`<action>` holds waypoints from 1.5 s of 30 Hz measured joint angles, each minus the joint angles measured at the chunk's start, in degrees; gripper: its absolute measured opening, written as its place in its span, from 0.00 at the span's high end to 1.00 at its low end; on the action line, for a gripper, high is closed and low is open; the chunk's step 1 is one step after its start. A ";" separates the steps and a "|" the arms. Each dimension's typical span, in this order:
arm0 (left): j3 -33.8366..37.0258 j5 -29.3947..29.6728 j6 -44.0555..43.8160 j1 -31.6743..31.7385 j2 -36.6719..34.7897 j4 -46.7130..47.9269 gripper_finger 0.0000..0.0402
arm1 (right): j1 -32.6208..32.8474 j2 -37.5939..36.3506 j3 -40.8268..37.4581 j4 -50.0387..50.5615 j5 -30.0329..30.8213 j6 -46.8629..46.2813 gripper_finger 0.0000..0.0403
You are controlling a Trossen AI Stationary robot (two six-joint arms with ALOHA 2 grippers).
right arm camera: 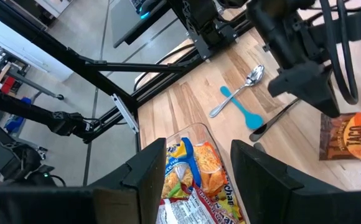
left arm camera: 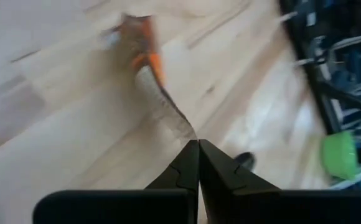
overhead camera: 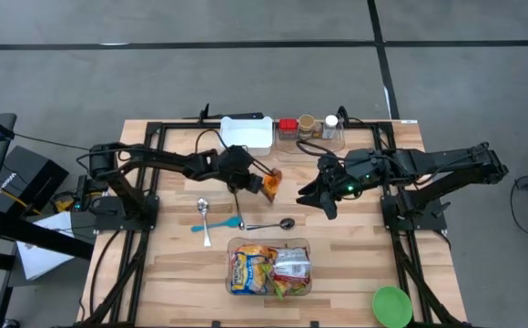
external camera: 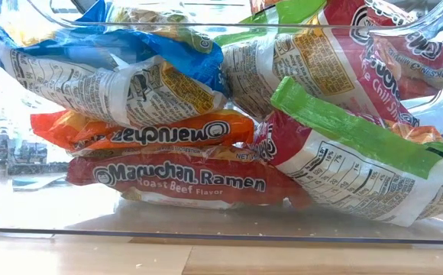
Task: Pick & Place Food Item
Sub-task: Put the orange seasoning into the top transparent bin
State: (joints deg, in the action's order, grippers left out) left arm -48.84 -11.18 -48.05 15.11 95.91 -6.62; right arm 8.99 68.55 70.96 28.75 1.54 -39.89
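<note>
My left gripper (overhead camera: 257, 179) is shut on a small orange snack packet (overhead camera: 270, 186) over the middle of the table; it also shows in the right wrist view (right arm camera: 353, 137). My right gripper (overhead camera: 324, 198) is open and empty just right of the packet, its fingers (right arm camera: 148, 171) standing high over the table beyond the clear bin (right arm camera: 200, 132). The clear bin (overhead camera: 304, 244) of ramen packets (external camera: 183, 177) stands at the table's near middle. My left gripper pinches the packet's thin top edge (left arm camera: 185, 129) between its two shut fingers. The fingers slant down from the table's left. The packet hangs below the fingers (right arm camera: 305, 84); whether its lower end touches the table, I cannot tell.
A metal spoon (overhead camera: 204, 217), a blue spoon (overhead camera: 218, 223) and a dark spoon (overhead camera: 273, 223) lie between the packet and the bin. A white container (overhead camera: 247, 133) and small jars (overhead camera: 308, 127) stand at the far edge. A green bowl (overhead camera: 391, 305) sits at the near right corner.
</note>
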 joint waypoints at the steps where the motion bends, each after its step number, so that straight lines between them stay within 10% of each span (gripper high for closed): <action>1: 0.00 -0.51 -0.26 0.00 -0.05 -0.75 1.00 | 0.00 0.00 0.00 0.00 0.00 0.02 0.57; 22: -6.51 -3.73 -4.65 -2.09 -0.23 -14.45 1.00 | -0.11 -2.95 0.00 -1.18 0.10 -0.67 0.57; 45: -17.99 -1.19 -17.62 9.54 9.99 -28.38 1.00 | -0.11 -8.94 0.00 -0.43 6.75 1.08 0.57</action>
State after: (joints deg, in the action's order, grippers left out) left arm -66.83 -12.38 -65.67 24.65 105.90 -35.00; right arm 8.88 59.61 70.96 28.32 8.29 -38.81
